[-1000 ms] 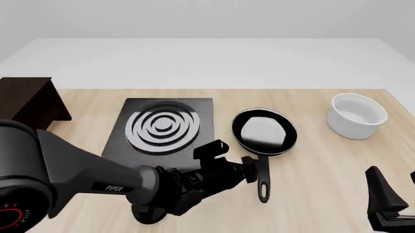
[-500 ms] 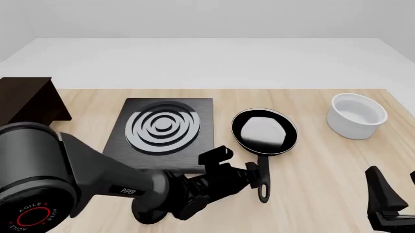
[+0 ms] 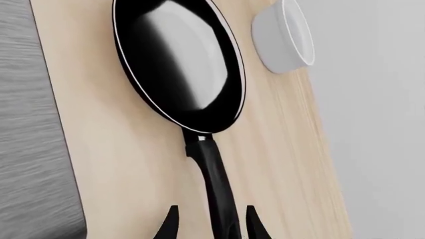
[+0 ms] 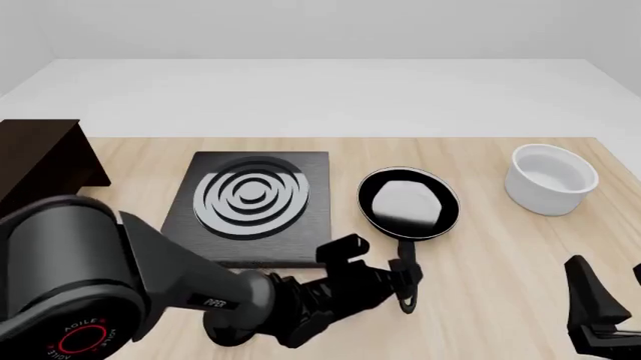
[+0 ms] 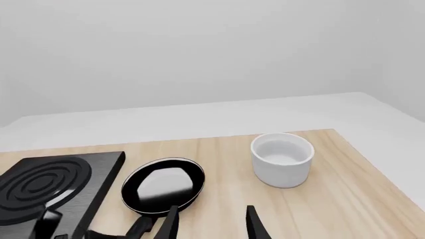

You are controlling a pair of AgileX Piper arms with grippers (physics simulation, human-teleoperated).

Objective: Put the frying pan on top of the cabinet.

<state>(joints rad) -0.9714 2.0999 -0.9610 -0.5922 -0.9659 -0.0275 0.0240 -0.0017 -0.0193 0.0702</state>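
Observation:
The frying pan [image 4: 407, 201] lies on the wooden table right of the stove, its long handle [image 4: 406, 289] pointing toward the near edge. My left gripper [image 4: 404, 276] is low at that handle. In the left wrist view its open fingertips [image 3: 170, 225] straddle the handle [image 3: 216, 184] with a small gap on each side, and the pan [image 3: 179, 59] lies beyond. The dark brown cabinet [image 4: 40, 161] stands at the far left edge. My right gripper [image 4: 613, 300] hovers open at the near right, holding nothing; its wrist view shows the pan [image 5: 162, 186] ahead.
A black stove slab with white rings [image 4: 255, 201] sits between the cabinet and the pan. A white bowl [image 4: 551, 178] stands at the right, also seen as the bowl [image 5: 282, 158] and the bowl [image 3: 284, 37]. My left arm [image 4: 150, 292] stretches across the near left.
My left gripper has slid right and lower, so its fingers now sit on either side of the pan's handle. Pan, bowl and right arm have not moved.

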